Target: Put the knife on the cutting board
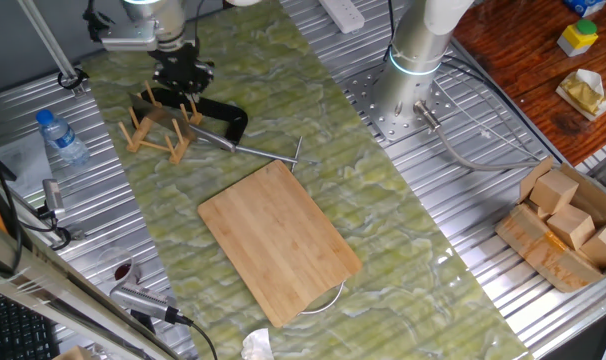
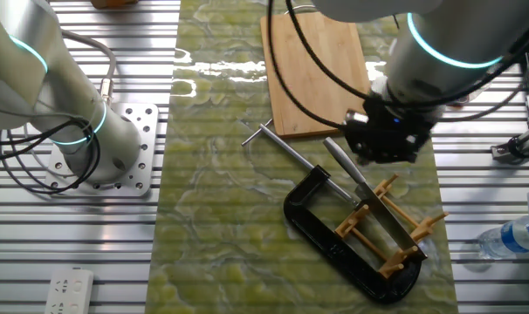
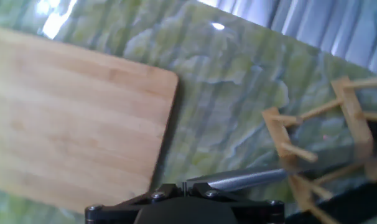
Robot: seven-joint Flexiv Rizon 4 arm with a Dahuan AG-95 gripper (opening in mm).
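**Gripper over the rack, knife standing in it**

In one fixed view, your gripper (image 1: 182, 72) hung at the upper left of the frame, directly over the small wooden peg rack (image 1: 161, 128). You could not tell from any view whether its fingers were apart or closed, or whether they touched anything.

In the other fixed view, the knife (image 2: 369, 197) sat edge-down in the rack at lower right, its handle pointing up-left toward the gripper (image 2: 382, 139). A black C-clamp (image 2: 334, 235) lay around and beside the rack, its rod (image 2: 286, 146) reaching up-left, the tip just short of the board's near edge.

The cutting board (image 1: 278, 240) lay bare at frame centre in the first fixed view, with green mat open around it. In the hand view, its rounded corner (image 3: 170, 78) sat left of the rack, mat between them.
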